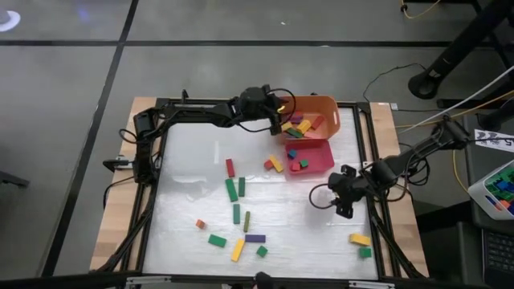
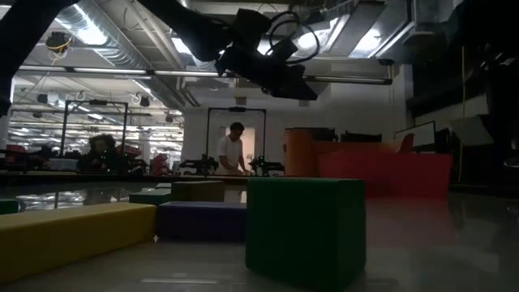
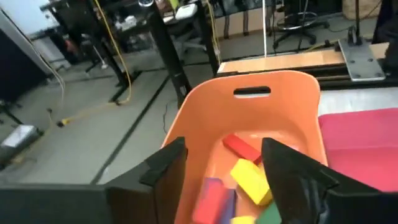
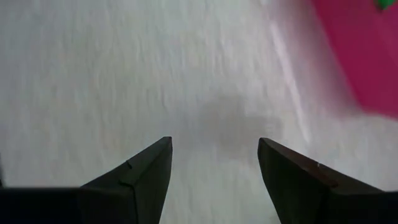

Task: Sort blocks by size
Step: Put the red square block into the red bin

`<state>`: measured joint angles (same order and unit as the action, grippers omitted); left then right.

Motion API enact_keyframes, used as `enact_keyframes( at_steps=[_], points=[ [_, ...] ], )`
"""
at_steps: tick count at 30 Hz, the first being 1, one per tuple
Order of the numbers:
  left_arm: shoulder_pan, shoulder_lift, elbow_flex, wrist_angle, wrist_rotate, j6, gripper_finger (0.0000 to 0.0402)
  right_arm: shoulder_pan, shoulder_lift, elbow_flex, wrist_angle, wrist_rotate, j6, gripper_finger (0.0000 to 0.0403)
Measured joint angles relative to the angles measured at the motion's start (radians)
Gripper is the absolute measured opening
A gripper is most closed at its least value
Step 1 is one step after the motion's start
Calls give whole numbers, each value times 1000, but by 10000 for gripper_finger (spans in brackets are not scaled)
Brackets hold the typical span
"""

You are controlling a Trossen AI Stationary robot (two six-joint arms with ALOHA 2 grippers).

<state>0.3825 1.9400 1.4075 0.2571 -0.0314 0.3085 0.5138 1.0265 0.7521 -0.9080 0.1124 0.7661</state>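
Over the orange bin (image 1: 315,112) at one o'clock, the left gripper (image 3: 224,180) hangs spread, dropping done; next, fetch another long bar (image 1: 231,189).

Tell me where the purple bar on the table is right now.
In the high view, the purple bar lies near the table's front edge, centre-left, between the yellow bar and a small green cube, just below an olive bar.

Overhead, table-level and left wrist views, sharing orange bin (image 1: 317,112).
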Motion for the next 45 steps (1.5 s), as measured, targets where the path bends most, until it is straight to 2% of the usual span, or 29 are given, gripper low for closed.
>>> enact_keyframes(
  at_steps=[4,7,14,16,20,24,30,45],
  points=[
    [-33,-13,0,-64,5,-36,208,32,28,0,30,71,14,239],
    [-76,-22,1,-152,38,-10,204,46,46,0,32,71,14,239],
    [-193,-27,0,-413,46,-72,193,43,58,0,42,80,14,239],
    [-223,-27,0,-480,19,-87,192,43,58,0,42,96,13,239],
    [-268,-5,0,-556,-100,-198,192,43,58,0,44,98,13,239],
    [-285,40,0,-570,-155,-315,192,42,58,0,46,109,13,239],
    [-284,101,0,-574,-157,-395,192,42,58,0,46,113,13,239],
    [-285,135,-11,-632,-156,-557,192,42,58,0,45,112,13,239]
  ],
)
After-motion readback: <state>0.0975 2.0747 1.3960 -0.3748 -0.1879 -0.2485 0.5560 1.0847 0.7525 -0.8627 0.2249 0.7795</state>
